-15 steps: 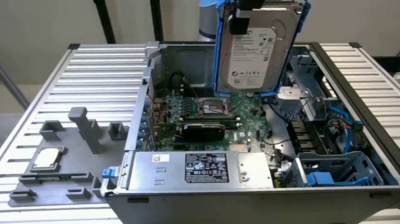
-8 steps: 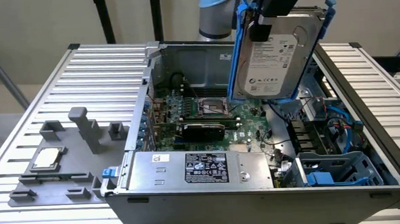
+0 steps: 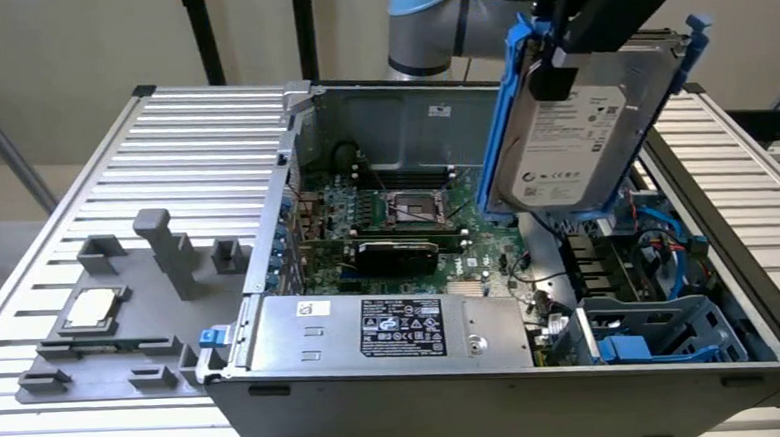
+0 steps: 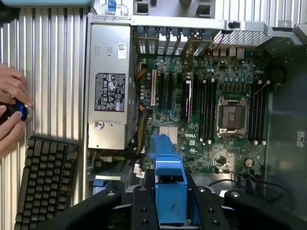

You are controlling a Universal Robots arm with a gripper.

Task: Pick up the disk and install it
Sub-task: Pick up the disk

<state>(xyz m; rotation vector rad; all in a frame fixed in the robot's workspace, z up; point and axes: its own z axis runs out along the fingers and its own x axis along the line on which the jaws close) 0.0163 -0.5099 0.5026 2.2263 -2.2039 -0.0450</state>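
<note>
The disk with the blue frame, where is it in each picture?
Exterior view: the disk hangs high over the open computer case, toward the exterior view's right, with its label facing the camera.
Wrist view: its blue frame is seen edge-on, gripped in the tool, above the motherboard.
Shared landmark: the grey power supply with its black label.

The case sits on the surface; the disk hangs above it toward the exterior view's right, a fixture tray lies beside it on the exterior view's left
</note>
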